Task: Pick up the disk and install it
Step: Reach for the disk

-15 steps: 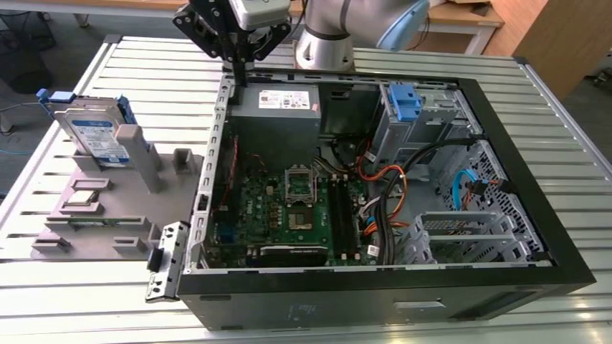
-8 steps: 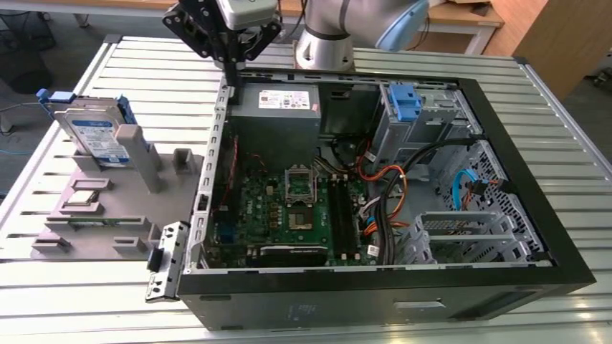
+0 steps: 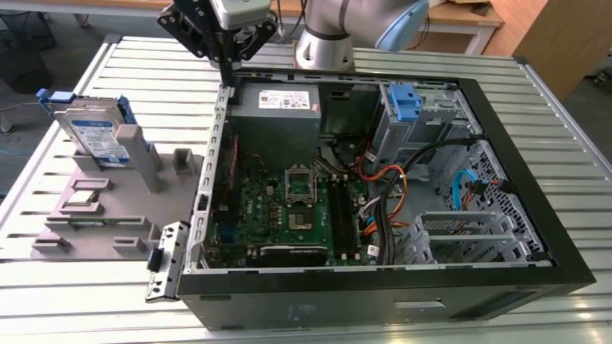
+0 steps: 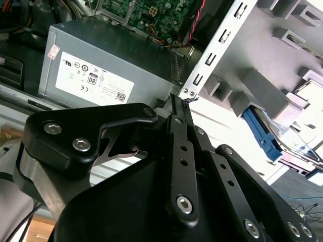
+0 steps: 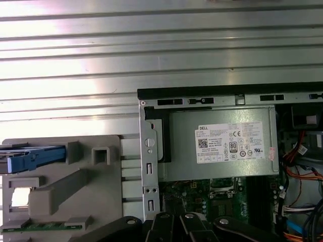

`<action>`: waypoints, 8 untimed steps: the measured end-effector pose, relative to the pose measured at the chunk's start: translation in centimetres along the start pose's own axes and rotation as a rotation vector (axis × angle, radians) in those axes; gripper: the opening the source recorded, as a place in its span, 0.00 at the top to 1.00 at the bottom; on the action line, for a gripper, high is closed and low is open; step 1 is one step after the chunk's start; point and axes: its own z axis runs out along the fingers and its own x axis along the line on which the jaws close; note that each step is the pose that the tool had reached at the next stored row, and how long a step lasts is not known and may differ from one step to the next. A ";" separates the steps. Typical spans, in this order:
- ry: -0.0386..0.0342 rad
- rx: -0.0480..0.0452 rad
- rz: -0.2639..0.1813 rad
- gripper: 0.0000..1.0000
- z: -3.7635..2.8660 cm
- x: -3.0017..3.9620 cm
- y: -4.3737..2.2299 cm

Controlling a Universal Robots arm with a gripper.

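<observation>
Standing edgewise, flat silver disk (image 3: pixel 96 136) sits in grey holder (image 3: pixel 125 208).

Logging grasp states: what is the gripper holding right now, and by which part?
Nothing. The gripper is shut and empty above the computer case, while the disk stands in the grey holder.

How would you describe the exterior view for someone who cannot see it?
A robot arm's gripper hangs empty above a corner of an open desktop computer case on a slatted metal table. On the exterior view's left, the disk stands upright in a grey holder, untouched.
</observation>
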 end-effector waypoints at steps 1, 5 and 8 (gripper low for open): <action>0.0000 0.0000 0.000 0.90 0.00 0.01 0.00; -0.0001 -0.0001 0.000 0.90 0.01 0.16 -0.02; -0.0001 0.0000 0.000 0.90 0.02 0.45 -0.04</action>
